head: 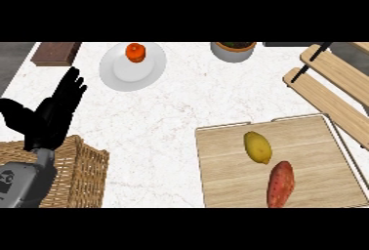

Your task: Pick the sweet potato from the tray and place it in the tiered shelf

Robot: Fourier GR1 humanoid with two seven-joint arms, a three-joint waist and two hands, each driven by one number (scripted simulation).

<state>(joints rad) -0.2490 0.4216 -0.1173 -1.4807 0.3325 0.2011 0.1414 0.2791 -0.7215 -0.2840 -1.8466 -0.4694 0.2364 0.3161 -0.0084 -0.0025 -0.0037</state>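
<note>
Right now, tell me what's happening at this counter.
Nothing is being handled yet. The reddish-brown sweet potato lies on the wooden tray beside a yellow lemon, untouched. The slatted wooden tiered shelf stands at the right edge. The robot's black left hand rests open, fingers up, above a wicker basket. The right hand is out of view.

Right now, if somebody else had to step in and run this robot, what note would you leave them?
Left hand: open, fingers up, holding nothing, resting at the left above the wicker basket.
Right hand: not in view.
Sweet potato: lying on the wooden tray, just below the lemon.
Tiered shelf: at the right, beyond the tray; nothing shows on its slats.
Done: nothing yet.
Left: grasp the sweet potato, lift it, place it in the shelf.
</note>
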